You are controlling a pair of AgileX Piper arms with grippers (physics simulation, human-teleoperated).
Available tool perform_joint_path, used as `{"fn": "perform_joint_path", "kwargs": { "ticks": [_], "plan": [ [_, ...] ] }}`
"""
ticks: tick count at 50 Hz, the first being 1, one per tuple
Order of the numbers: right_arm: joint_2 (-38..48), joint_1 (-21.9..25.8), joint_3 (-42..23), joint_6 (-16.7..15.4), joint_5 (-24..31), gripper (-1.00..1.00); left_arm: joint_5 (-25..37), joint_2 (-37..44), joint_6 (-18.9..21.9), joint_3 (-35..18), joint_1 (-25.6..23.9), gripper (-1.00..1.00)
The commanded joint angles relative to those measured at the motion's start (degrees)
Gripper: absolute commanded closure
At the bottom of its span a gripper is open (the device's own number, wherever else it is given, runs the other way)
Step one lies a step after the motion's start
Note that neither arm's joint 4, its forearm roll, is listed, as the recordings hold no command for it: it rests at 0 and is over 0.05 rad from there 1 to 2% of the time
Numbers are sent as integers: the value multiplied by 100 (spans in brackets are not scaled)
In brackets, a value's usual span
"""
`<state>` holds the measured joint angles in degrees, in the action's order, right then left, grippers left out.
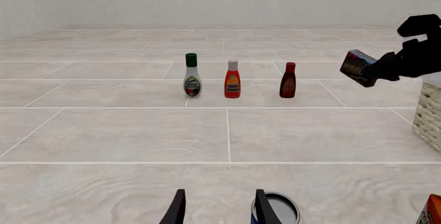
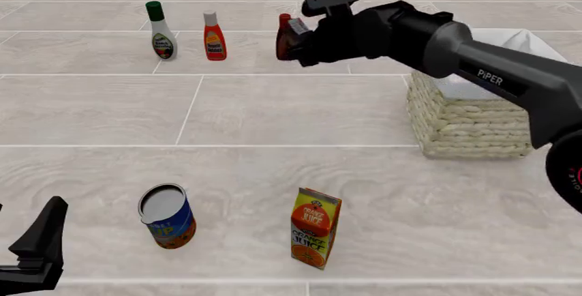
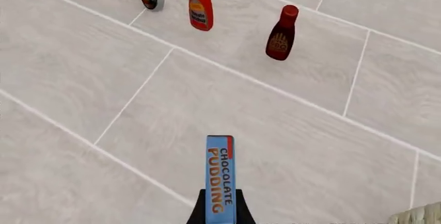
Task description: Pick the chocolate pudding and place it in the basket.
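My right gripper (image 2: 300,39) is shut on the chocolate pudding (image 2: 293,37), a small dark brown carton, and holds it in the air to the left of the basket (image 2: 468,122). The right wrist view shows the carton's blue edge (image 3: 220,175) lettered "CHOCOLATE PUDDING", clamped between the fingers. The left wrist view shows the pudding (image 1: 357,67) held aloft by the black right gripper (image 1: 375,72), with a strip of the wicker basket (image 1: 428,113) at the frame edge. My left gripper (image 1: 219,211) is open and empty, low at the near left (image 2: 37,245).
A white dressing bottle (image 2: 161,31), an orange-red sauce bottle (image 2: 214,37) and a dark brown bottle with a red cap (image 3: 280,33) stand in a row at the far side. A tin can (image 2: 167,215) and an orange juice carton (image 2: 315,228) stand near the front.
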<state>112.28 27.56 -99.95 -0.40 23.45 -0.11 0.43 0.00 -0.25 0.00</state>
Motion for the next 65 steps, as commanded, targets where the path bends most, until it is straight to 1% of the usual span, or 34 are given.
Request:
{"fn": "perform_joint_path", "kwargs": {
  "ticks": [1, 18, 27, 30, 37, 39, 46, 51, 56, 65],
  "plan": [
    [-313, -117, 33, 95, 99, 100, 0, 0, 0, 0, 0, -100],
    [-721, -428, 102, 149, 212, 100, 0, 0, 0, 0, 0, -100],
    [-839, -650, 0, 56, 355, 100, 0, 0, 0, 0, 0, -100],
    [-856, -745, -87, 52, 451, 100, 0, 0, 0, 0, 0, -100],
    [-883, -1086, -187, -76, 541, 100, 0, 0, 0, 0, 0, -100],
    [-862, -1136, -234, -44, 579, 100, 0, 0, 0, 0, 0, -100],
    [-853, -1405, -445, -117, 731, 100, 0, 0, 0, 0, 0, -100],
    [-850, -1558, -502, -140, 749, 100, 0, 0, 0, 0, 0, -100],
    [-908, -1725, -433, -177, 629, 100, 0, 0, 0, 0, 0, -100],
    [-914, -1976, -641, -173, 755, 100, 0, 0, 0, 0, 0, -100]
  ]
}}
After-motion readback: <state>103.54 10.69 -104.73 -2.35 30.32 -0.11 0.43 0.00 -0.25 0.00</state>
